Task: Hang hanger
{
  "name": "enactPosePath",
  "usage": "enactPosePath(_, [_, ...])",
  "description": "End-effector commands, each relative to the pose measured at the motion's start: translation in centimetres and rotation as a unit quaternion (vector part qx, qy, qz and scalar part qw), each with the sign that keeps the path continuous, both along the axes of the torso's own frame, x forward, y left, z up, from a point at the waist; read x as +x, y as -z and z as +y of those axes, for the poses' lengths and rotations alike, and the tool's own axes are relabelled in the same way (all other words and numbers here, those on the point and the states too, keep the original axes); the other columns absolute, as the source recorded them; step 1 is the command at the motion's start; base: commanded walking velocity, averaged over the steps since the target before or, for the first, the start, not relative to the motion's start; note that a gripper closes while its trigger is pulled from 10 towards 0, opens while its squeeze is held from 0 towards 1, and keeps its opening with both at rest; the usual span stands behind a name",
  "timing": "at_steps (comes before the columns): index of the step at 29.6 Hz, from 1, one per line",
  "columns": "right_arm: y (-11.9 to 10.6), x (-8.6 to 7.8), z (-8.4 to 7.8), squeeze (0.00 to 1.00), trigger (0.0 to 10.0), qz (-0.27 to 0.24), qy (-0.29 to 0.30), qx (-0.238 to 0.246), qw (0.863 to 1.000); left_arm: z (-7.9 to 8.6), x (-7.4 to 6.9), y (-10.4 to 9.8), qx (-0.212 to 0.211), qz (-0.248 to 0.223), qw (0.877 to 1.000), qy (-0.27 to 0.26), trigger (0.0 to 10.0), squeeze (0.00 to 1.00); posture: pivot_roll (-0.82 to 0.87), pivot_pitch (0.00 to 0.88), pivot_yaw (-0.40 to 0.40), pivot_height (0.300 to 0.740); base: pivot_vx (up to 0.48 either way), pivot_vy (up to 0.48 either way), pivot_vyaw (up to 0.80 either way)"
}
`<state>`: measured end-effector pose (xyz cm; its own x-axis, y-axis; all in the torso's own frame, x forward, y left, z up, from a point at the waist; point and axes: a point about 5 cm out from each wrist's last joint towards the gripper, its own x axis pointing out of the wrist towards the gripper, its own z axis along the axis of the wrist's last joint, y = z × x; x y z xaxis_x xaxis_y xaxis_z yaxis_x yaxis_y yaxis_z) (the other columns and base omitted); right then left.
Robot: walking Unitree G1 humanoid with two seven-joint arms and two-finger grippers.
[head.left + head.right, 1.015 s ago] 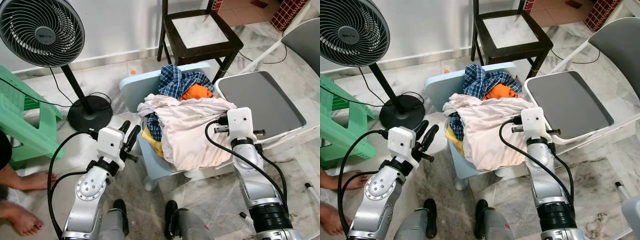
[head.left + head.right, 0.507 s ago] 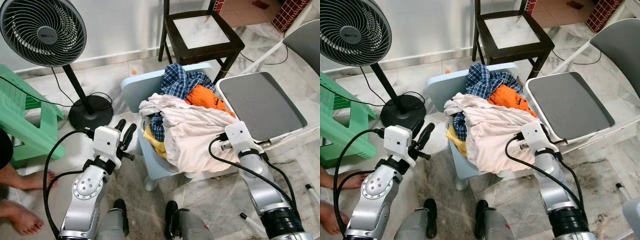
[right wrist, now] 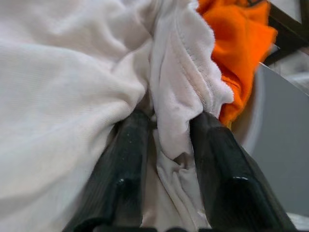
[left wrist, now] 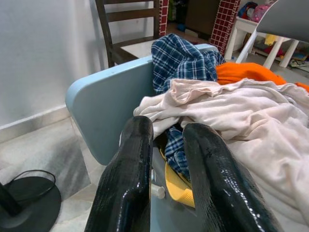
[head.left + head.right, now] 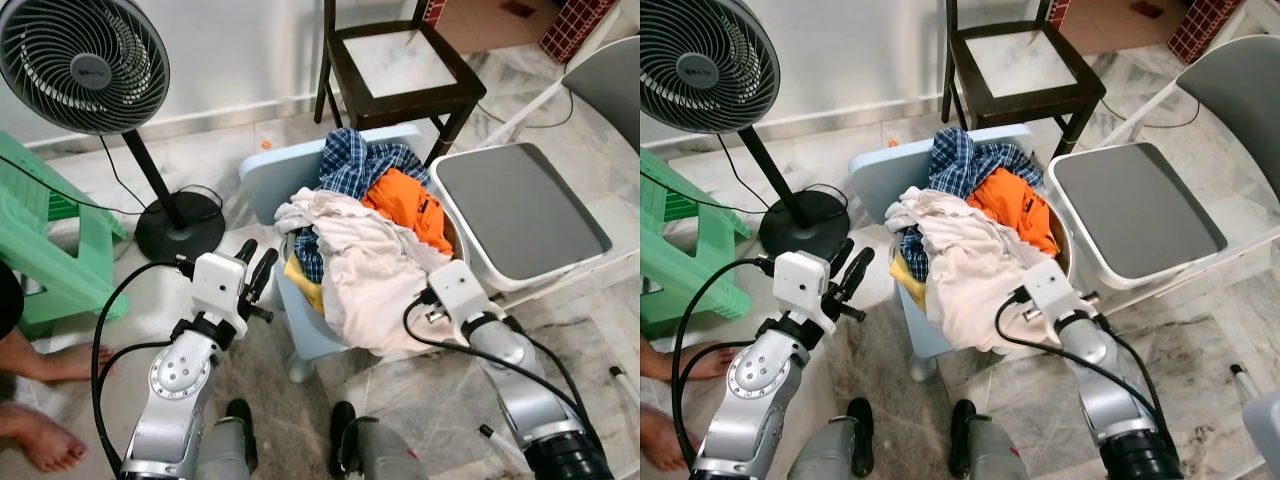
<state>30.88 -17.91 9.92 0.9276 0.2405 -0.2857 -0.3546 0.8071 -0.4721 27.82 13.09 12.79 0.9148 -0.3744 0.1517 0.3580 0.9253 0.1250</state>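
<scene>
Left eye view, far left edge: a person's bare feet (image 5: 40,440) rest on the marble floor (image 5: 420,390) beside a green plastic stool (image 5: 45,255), and a black standing fan (image 5: 85,65) rises just behind it, its round base (image 5: 180,228) on the floor. Moving right, the left gripper (image 5: 254,262) hovers in the air just beside the pale blue chair (image 5: 290,165), its two black fingers (image 4: 126,183) set a narrow gap apart and clasping nothing, pointed toward the chair's back edge. On that chair sits a heap of laundry: a blue plaid shirt (image 5: 355,160) at the top, an orange garment (image 5: 405,205) to its right, a yellow piece (image 5: 305,285) peeking low on the left, and a big cream cloth (image 5: 365,265) draped over the front. Behind the heap stands a dark wooden chair (image 5: 395,65). Now the right gripper (image 3: 166,140): it is buried in the front of the cream cloth, fingers pinched on a fold of the fabric, orange showing just beyond. No hanger can be made out in the pile. Further right, a grey folding chair seat (image 5: 520,205) sits just beside the laundry heap.
</scene>
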Motion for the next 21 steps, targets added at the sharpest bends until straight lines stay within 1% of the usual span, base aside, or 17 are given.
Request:
enactPosePath(1, [-0.1,-0.4,-0.3,1.0,10.0,0.017,-0.022,0.003,1.0,-0.1,-0.5,0.7,0.002,0.013,1.0,0.006,10.0,0.0,0.14,0.333,-0.096,0.74,0.0,0.0,0.0])
enactPosePath(2, [-0.2,-0.4,-0.3,1.0,10.0,0.022,-0.033,0.001,0.999,-0.1,-0.6,0.6,0.001,0.01,1.0,0.007,10.0,0.0,0.14,0.333,-0.096,0.74,0.0,0.0,0.0])
enactPosePath(3, [-0.6,-0.3,-0.4,1.0,10.0,0.021,-0.044,0.002,0.999,-0.1,-0.7,0.5,-0.002,0.008,1.0,0.009,10.0,0.0,0.14,0.332,-0.095,0.74,0.0,0.0,0.0])
enactPosePath(4, [-1.3,-0.2,-0.4,1.0,10.0,0.017,-0.069,0.006,0.997,-0.3,-1.0,0.4,-0.007,0.003,1.0,0.014,10.0,0.0,0.14,0.331,-0.096,0.74,0.0,0.0,0.0])
enactPosePath(5, [-1.6,-0.1,-0.4,1.0,10.0,0.016,-0.077,0.008,0.997,-0.3,-1.1,0.4,-0.008,0.002,1.0,0.015,10.0,0.0,0.14,0.331,-0.096,0.74,0.0,0.0,0.0])
enactPosePath(7, [-2.2,0.2,-0.4,1.0,10.0,0.003,-0.075,0.016,0.997,-0.5,-1.2,0.3,-0.011,0.001,1.0,0.017,10.0,0.0,0.15,0.331,-0.096,0.74,0.0,0.0,0.0])
enactPosePath(8, [-2.9,0.5,-0.4,1.0,10.0,-0.018,-0.069,0.026,0.997,-0.6,-1.2,0.3,-0.013,0.001,1.0,0.018,10.0,0.0,0.15,0.331,-0.096,0.74,0.0,0.0,0.0])
enactPosePath(9, [-3.4,0.8,-0.3,1.0,10.0,-0.037,-0.059,0.039,0.997,-0.7,-1.2,0.3,-0.013,0.002,1.0,0.02,10.0,0.0,0.15,0.331,-0.096,0.74,0.0,0.0,0.0])
enactPosePath(10, [-4.3,1.2,-0.1,1.0,10.0,-0.066,-0.034,0.073,0.995,-0.9,-1.3,0.3,-0.013,0.004,1.0,0.026,10.0,0.0,0.15,0.331,-0.094,0.74,0.0,0.0,0.0])
enactPosePath(12, [-4.6,1.3,0.1,1.0,10.0,-0.079,-0.022,0.088,0.993,-0.9,-1.3,0.4,-0.011,0.005,1.0,0.028,10.0,0.0,0.16,0.331,-0.093,0.74,0.0,0.0,0.0])
enactPosePath(13, [-4.6,1.2,0.7,1.0,10.0,-0.088,-0.024,0.096,0.991,-1.0,-1.4,0.5,-0.01,0.009,0.999,0.029,10.0,0.0,0.16,0.331,-0.09,0.74,0.0,0.0,0.0])
enactPosePath(14, [-4.6,1.2,0.7,1.0,10.0,-0.088,-0.024,0.096,0.991,-1.0,-1.4,0.5,-0.01,0.009,0.999,0.029,10.0,0.0,0.16,0.331,-0.09,0.74,0.0,0.0,0.0])
enactPosePath(16, [-4.3,1.0,1.6,1.0,10.0,-0.091,-0.025,0.116,0.989,-1.0,-1.5,0.7,-0.009,0.013,0.999,0.03,10.0,0.0,0.16,0.332,-0.088,0.74,0.0,0.0,0.0])
enactPosePath(17, [-4.3,1.0,1.6,1.0,10.0,-0.091,-0.025,0.116,0.989,-1.0,-1.5,0.7,-0.009,0.013,0.999,0.03,10.0,0.0,0.16,0.332,-0.088,0.74,0.0,0.0,0.0])
enactPosePath(18, [-3.7,0.5,2.9,1.0,10.0,-0.084,-0.037,0.128,0.987,-1.0,-1.6,0.7,-0.008,0.015,0.999,0.03,10.0,0.0,0.16,0.333,-0.086,0.74,0.0,0.0,0.0])
enactPosePath(20, [-3.0,0.1,4.2,1.0,10.0,-0.071,-0.052,0.137,0.987,-1.0,-1.6,0.7,-0.007,0.016,0.999,0.031,10.0,0.0,0.17,0.334,-0.083,0.74,0.0,0.0,0.0])
enactPosePath(21, [-2.4,-0.2,5.3,1.0,10.0,-0.061,-0.064,0.144,0.986,-1.0,-1.6,0.7,-0.006,0.017,0.999,0.031,10.0,0.0,0.17,0.335,-0.083,0.74,0.0,0.0,0.0])
